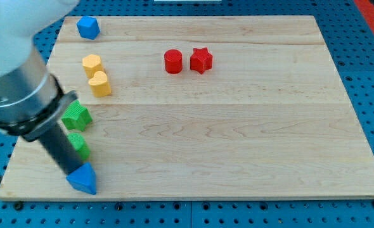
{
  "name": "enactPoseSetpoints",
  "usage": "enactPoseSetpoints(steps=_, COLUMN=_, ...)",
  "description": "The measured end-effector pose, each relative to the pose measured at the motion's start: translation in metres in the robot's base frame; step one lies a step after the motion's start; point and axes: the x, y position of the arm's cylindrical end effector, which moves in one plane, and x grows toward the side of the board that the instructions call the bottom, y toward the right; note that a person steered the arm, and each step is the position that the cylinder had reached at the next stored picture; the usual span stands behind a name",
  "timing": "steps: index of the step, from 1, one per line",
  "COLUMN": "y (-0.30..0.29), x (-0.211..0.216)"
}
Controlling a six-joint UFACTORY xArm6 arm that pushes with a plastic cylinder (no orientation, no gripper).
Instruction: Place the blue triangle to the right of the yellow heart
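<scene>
blue triangle [83,179] touching my tip [73,173], bottom-left board corner

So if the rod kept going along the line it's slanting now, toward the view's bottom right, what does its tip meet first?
My tip looks already at the blue triangle, at its upper-left edge, so that block comes first. Whether they actually touch is unclear; beyond it lies the board's bottom edge.

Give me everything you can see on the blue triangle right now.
The blue triangle is a small, solid-looking block, matte blue, lying flat near the wooden board's bottom-left corner, close to the bottom edge, apex towards the view's top. My tip sits at its upper-left side, apparently touching it. A green block is just above, apart from it.
</scene>
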Motion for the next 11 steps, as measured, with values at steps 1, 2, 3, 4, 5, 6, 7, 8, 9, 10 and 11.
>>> enactPoseSetpoints(steps=1, y=-0.014, x=-0.043)
enactPoseSetpoints(steps=2, y=-0.029, x=-0.05)
enactPoseSetpoints(steps=3, y=-0.063, x=-0.013)
enactPoseSetpoints(steps=4, y=-0.038, x=0.041)
enactPoseSetpoints(steps=5, y=0.029, x=0.04)
enactPoseSetpoints(steps=6, y=0.056, x=-0.009)
enactPoseSetpoints(steps=7, y=0.066, x=-0.054)
enactPoseSetpoints(steps=8, y=0.068, x=-0.1)
enactPoseSetpoints(steps=9, y=0.103, x=-0.124)
enactPoseSetpoints(steps=10, y=0.112, x=-0.164)
enactPoseSetpoints(steps=11, y=0.101, x=-0.183)
